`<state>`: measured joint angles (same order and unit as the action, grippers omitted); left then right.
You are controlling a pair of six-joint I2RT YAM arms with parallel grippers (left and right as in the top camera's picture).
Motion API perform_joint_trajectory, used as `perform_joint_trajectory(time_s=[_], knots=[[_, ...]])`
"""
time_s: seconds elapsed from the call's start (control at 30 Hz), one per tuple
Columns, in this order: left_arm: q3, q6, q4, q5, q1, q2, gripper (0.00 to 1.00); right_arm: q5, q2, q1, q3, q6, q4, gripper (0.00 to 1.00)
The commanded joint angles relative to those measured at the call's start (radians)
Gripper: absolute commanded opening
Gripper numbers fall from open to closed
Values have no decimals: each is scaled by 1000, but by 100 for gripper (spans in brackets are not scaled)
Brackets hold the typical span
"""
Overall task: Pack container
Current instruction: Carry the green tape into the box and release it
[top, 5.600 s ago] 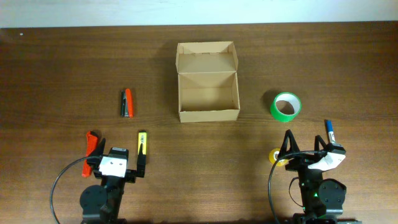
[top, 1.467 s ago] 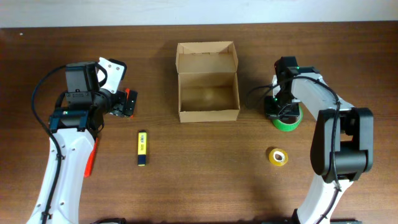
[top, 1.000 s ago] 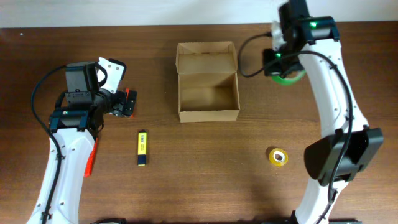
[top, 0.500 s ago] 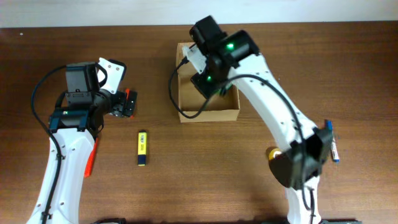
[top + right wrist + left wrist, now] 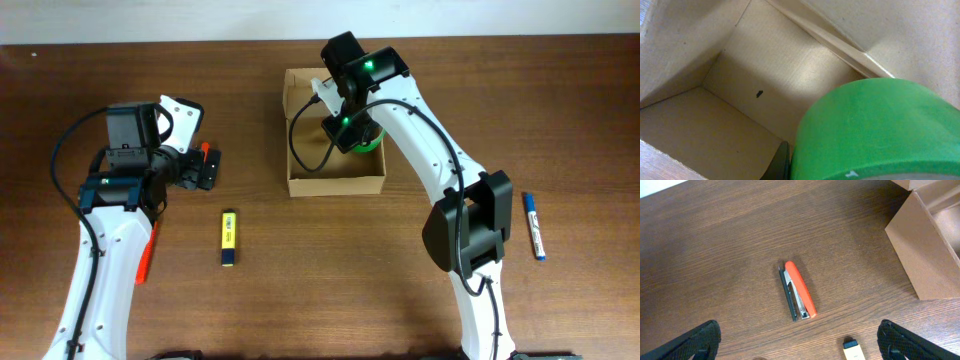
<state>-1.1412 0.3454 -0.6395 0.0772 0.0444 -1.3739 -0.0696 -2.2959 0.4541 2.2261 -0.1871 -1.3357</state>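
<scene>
The container [image 5: 336, 184], a tan cardboard box with its flap lid open at the back, stands at the table's middle back. My right gripper [image 5: 347, 128] hangs inside its opening, shut on the green tape roll [image 5: 369, 139]. The right wrist view shows the roll [image 5: 880, 130] large over the box's inner walls [image 5: 740, 75], with one dark finger [image 5: 783, 162] against its side. My left gripper [image 5: 196, 170] hovers open over an orange and black stapler [image 5: 207, 158]. In the left wrist view the stapler [image 5: 798, 291] lies between the wide-spread fingertips [image 5: 696, 342].
A yellow highlighter [image 5: 229, 238] lies in front of the stapler, its cap end [image 5: 855, 351] showing in the left wrist view. A blue marker [image 5: 534, 226] lies at the right. An orange tool [image 5: 145, 256] pokes out under the left arm.
My right arm has carried the green tape roll from the table's right side leftward and now holds it inside the box's opening. The left arm has moved forward over the stapler.
</scene>
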Motion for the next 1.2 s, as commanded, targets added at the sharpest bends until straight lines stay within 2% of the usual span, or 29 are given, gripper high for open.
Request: perform_joint_trajectory(time_s=[0.0,0.97,1.0,1.07,1.1,1.17], knots=[[-17,12,0,0,4,-5,100,-14,-23,5,-2,-8,5,4],[-17,12,3,0,4,-15,100,-54,-135,19,-5,4,-9,4],[-17,12,3,0,4,-15,99,-54,-135,17,-5,4,-10,7],[-17,12,3,0,4,-15,100,-54,-135,17,-5,5,-11,36],[-17,12,3,0,4,-15,100,-54,-135,17,-5,9,-13,45],[-17,12,3,0,4,-15,100,-54,-135,18,-5,11,-15,49]])
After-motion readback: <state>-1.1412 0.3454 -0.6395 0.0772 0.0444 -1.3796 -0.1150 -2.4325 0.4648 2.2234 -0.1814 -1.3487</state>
